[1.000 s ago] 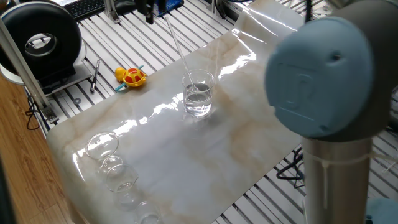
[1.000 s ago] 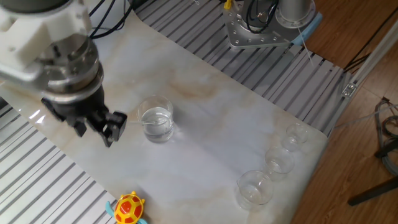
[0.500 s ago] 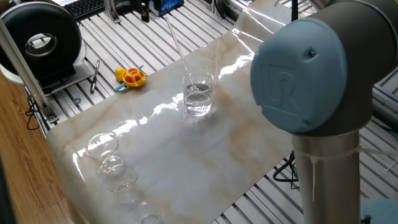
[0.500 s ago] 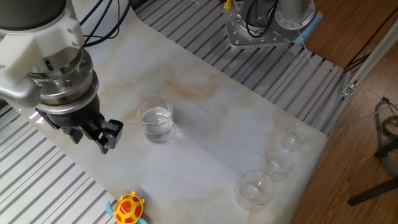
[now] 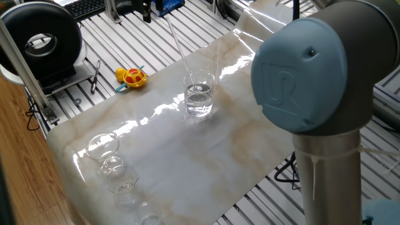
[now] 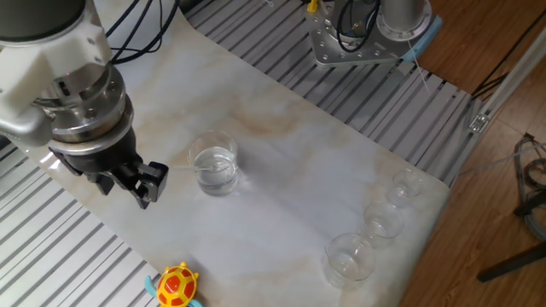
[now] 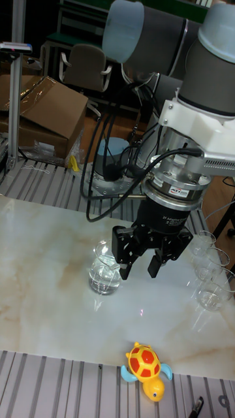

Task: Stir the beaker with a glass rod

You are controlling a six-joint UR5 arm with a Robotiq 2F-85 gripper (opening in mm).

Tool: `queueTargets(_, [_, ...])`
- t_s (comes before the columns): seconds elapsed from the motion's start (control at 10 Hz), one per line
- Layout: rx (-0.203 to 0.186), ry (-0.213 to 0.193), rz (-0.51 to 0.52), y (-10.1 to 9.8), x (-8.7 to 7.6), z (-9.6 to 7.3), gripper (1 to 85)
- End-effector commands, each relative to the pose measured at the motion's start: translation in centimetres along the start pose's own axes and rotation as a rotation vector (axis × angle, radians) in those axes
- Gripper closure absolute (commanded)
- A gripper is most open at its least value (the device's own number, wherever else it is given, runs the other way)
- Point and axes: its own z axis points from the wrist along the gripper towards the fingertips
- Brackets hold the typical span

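Between the earlier pictures and this one the arm swung its blue-capped joint slightly away from the camera and carried the hand (image 6: 128, 176) a little away from the beaker (image 6: 213, 166), then settled; over the last half second almost nothing differs. On the large marbled surface (image 5: 206, 156) the beaker stands upright near the middle with clear liquid in it, and the glass rod (image 5: 178, 42) leans inside it, its upper end slanting up past the rim toward the far edge. The hand hangs just beside the beaker, its fingers apart and holding nothing in the tall fixed view. By these pictures the rod is in place but not gripped, so the taking hold and the stirring itself seem to remain. For writing, the raised "UR" mark on the joint cap (image 5: 294, 75) and the printed "Adaptive" on the gripper body can be read; the yellow toy turtle (image 7: 147, 368) shows no legible lettering.
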Motion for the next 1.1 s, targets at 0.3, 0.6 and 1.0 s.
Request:
queueTargets(0.3, [-0.043,0.012,-0.008,-0.5,2.9,0.7,30.7])
queueTargets(0.6, [-0.071,0.021,0.021,0.2,3.5,0.9,30.3])
queueTargets(1.0, [-0.109,0.049,0.054,1.1,5.0,0.9,31.3])
